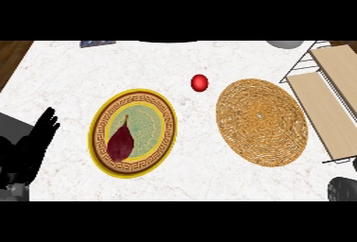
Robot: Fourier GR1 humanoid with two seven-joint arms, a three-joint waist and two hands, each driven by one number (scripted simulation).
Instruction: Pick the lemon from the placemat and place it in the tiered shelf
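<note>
The round woven placemat (261, 122) lies right of centre, and nothing rests on it. No lemon shows anywhere in the head view. The tiered shelf (327, 94), with a wire frame and pale wooden boards, stands at the right edge beside the placemat; its visible boards hold nothing. My left hand (35, 142) is at the left edge with its fingers straight up, open and resting. Only a dark part of my right hand (343, 189) shows in the lower right corner, below the shelf, so what it holds, if anything, is hidden.
A yellow-rimmed patterned plate (150, 101) lies left of centre with a dark red, teardrop-shaped vegetable (121, 142) on it. A small red ball (199, 82) sits on the counter between the plate and the placemat. A grey object (284, 44) sits at the back edge.
</note>
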